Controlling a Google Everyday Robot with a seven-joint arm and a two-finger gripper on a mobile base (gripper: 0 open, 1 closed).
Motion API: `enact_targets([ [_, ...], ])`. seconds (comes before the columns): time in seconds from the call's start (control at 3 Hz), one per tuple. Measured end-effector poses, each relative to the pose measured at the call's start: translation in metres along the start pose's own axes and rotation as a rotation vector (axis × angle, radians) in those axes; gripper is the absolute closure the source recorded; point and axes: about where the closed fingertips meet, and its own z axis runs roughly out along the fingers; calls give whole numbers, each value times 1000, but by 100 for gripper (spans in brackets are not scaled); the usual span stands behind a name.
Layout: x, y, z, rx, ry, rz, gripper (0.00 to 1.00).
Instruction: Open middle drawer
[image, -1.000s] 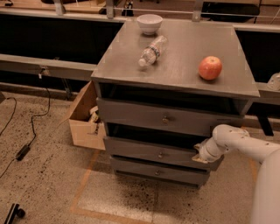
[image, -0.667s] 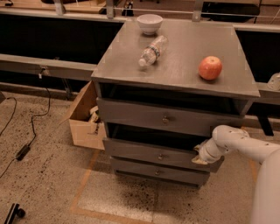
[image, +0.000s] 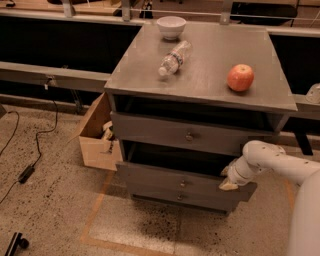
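**Operator:** Three drawers in that stack, so which one is out?

**Spotter:** Start nearest you. A strip of orange tape (image: 98, 200) runs over the speckled floor toward the grey wooden cabinet (image: 116, 100). Above the lowest grey drawer (image: 160, 197) sits the wide, shallow grey wooden middle drawer (image: 150, 176), with a small round metal knob (image: 183, 183) at its centre. Its front stands forward of the drawer above, and a dark gap lies open over it.

**Operator:** And where is my gripper?

**Spotter:** Your white gripper (image: 226, 181) is at the right end of that drawer's front, against its top edge and well apart from the knob. Your white arm (image: 272, 160) reaches in from the right. The gripper is opening, not clamped.

**Operator:** Further back?

**Spotter:** The taller grey top drawer (image: 160, 131) lies set back. A brown cardboard box (image: 95, 137) stands on the floor just beside the cabinet's left side. On the cabinet top, a round red apple (image: 240, 77) rests near the right edge. A clear plastic bottle (image: 174, 58) lies on its side, and a small white bowl (image: 171, 27) stands farthest away.
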Motion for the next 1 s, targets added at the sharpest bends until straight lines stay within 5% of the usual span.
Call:
enact_targets([
  [0.33, -12, 24, -16, -91, 10, 9, 13],
  [0.67, -36, 68, -47, -254, 25, 22, 0],
  [1.0, -62, 115, -83, -431, 39, 36, 0],
])
